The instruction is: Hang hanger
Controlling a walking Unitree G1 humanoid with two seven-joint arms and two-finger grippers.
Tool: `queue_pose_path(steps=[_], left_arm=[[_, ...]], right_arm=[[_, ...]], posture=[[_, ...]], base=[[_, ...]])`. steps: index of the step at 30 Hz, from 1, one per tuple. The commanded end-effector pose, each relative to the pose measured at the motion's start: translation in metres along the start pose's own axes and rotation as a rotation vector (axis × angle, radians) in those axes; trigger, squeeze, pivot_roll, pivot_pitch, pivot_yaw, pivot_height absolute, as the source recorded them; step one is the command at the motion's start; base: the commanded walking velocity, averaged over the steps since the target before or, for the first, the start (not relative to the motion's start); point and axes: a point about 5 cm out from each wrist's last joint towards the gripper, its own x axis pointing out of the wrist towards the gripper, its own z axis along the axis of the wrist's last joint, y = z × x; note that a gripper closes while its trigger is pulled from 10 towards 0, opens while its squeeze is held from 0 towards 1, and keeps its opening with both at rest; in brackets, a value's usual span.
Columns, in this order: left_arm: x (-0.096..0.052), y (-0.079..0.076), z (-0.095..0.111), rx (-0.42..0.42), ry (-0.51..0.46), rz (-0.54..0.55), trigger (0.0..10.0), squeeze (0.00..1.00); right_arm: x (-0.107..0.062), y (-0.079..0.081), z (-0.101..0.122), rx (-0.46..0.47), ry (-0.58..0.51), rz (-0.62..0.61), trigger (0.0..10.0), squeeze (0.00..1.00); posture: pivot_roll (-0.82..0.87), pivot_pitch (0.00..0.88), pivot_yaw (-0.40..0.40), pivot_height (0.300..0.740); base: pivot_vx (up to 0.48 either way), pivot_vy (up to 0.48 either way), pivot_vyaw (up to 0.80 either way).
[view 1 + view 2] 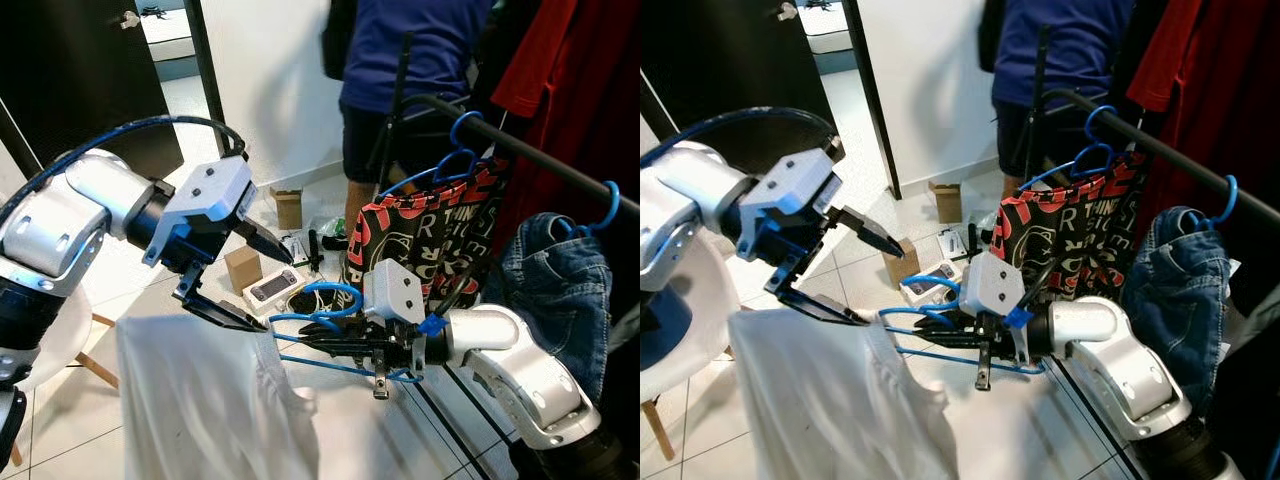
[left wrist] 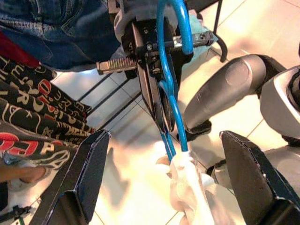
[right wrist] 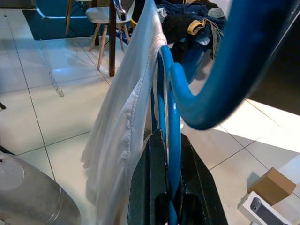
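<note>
- In front of the black metal clothes rail [image 1: 540,155], my right tool [image 1: 335,346] is clamped on the neck of the blue plastic hanger [image 1: 325,300], held low and well short of the rail.
- The white sleeveless shirt [image 1: 215,400] hangs from that hanger; my left tool [image 1: 250,285] sits at the shirt's shoulder with its fingers spread wide, one above the cloth edge and one along it.
- On the rail I see a black and red printed garment [image 1: 435,235] and a blue denim garment [image 1: 555,290], each on a blue hook, with a bare stretch of bar between them.
- A person in a dark blue top [image 1: 410,50] stands just behind the rail's far end, and small cardboard boxes [image 1: 243,268] lie on the white tiled floor [image 3: 42,112].
- The right wrist view gives me the fingers pinching the hanger wire; the left wrist view shows the hook [image 2: 172,18] curving over the right tool.
</note>
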Motion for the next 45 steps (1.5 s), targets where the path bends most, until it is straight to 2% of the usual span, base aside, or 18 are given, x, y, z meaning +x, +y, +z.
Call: queue_pose_path(steps=[1,6,8,10,11,13,14,16,18,20,27,32,41,42,44,45], left_arm=[[-0.007,-0.004,-0.007,-0.028,0.071,-0.003,10.0,0.00],[-0.011,-0.008,-0.015,-0.085,0.115,-0.001,10.0,0.00],[-0.009,-0.008,-0.020,-0.127,0.097,0.012,10.0,0.00],[-0.008,-0.008,-0.022,-0.136,0.091,0.020,10.0,0.00],[-0.007,-0.005,-0.026,-0.135,0.096,0.052,10.0,0.00],[-0.007,-0.005,-0.026,-0.135,0.096,0.052,10.0,0.00],[-0.007,-0.003,-0.027,-0.131,0.099,0.064,10.0,0.00],[-0.009,0.010,-0.025,-0.120,0.064,0.169,10.0,0.00],[-0.009,0.010,-0.025,-0.120,0.064,0.169,10.0,0.00],[-0.012,0.020,-0.020,-0.105,0.020,0.244,10.0,0.00],[-0.013,0.026,-0.016,-0.064,-0.018,0.279,10.0,0.00],[-0.011,0.026,-0.017,-0.063,-0.019,0.274,10.0,0.00],[-0.007,0.026,-0.026,-0.055,0.020,0.246,10.0,0.00],[-0.007,0.024,-0.028,-0.061,0.037,0.231,0.6,0.00],[-0.007,0.024,-0.028,-0.061,0.037,0.231,0.6,0.00],[-0.007,0.022,-0.031,-0.063,0.057,0.214,0.0,0.00]], right_arm=[[0.002,-0.001,0.008,-0.051,-0.017,0.000,10.0,0.00],[0.002,-0.005,0.004,-0.062,0.011,-0.037,10.0,0.00],[0.001,-0.016,-0.003,-0.079,0.067,-0.131,10.0,0.00],[0.001,-0.020,-0.005,-0.083,0.084,-0.168,10.0,0.00],[0.001,-0.027,-0.006,-0.088,0.096,-0.227,10.0,0.00],[0.001,-0.027,-0.006,-0.088,0.096,-0.227,10.0,0.00],[0.001,-0.028,-0.006,-0.089,0.094,-0.240,10.0,0.00],[0.001,-0.035,-0.004,-0.091,0.090,-0.293,10.0,0.00],[0.001,-0.035,-0.004,-0.091,0.090,-0.293,10.0,0.00],[0.002,-0.041,0.001,-0.098,0.070,-0.329,10.0,0.00],[0.008,-0.043,0.017,-0.131,-0.014,-0.314,10.0,0.00],[0.010,-0.042,0.020,-0.136,-0.030,-0.309,10.0,0.00],[0.011,-0.045,0.029,-0.161,-0.059,-0.313,10.0,0.00],[0.011,-0.045,0.030,-0.163,-0.063,-0.313,10.0,0.00],[0.011,-0.045,0.030,-0.163,-0.063,-0.313,10.0,0.00],[0.011,-0.045,0.031,-0.164,-0.069,-0.313,10.0,0.00]], posture=[[-0.01,0.000,0.032,0.740],[0.00,0.000,0.031,0.740],[0.00,0.000,0.032,0.740],[0.00,0.000,0.032,0.740],[0.00,0.000,0.031,0.740],[0.00,0.000,0.031,0.740],[0.00,0.000,0.031,0.740],[0.00,0.000,0.030,0.740],[0.00,0.000,0.030,0.740],[-0.01,0.000,0.030,0.740],[-0.01,0.000,0.037,0.740],[-0.01,0.000,0.041,0.740],[-0.02,0.000,0.048,0.740],[-0.01,0.000,0.050,0.740],[-0.01,0.000,0.050,0.740],[-0.01,0.000,0.051,0.740]], base=[[0.000,0.000,0.00],[0.000,0.000,0.00],[0.000,0.000,0.00],[0.000,0.000,0.00],[0.000,0.000,0.00],[0.000,0.000,0.00],[0.000,0.000,0.00],[0.000,0.000,0.00],[0.000,0.000,0.00],[0.000,0.000,0.00],[0.000,0.000,0.00],[0.000,0.000,0.00],[0.000,0.000,0.00],[0.000,0.000,0.00],[0.000,0.000,0.00],[0.000,0.000,0.00]])
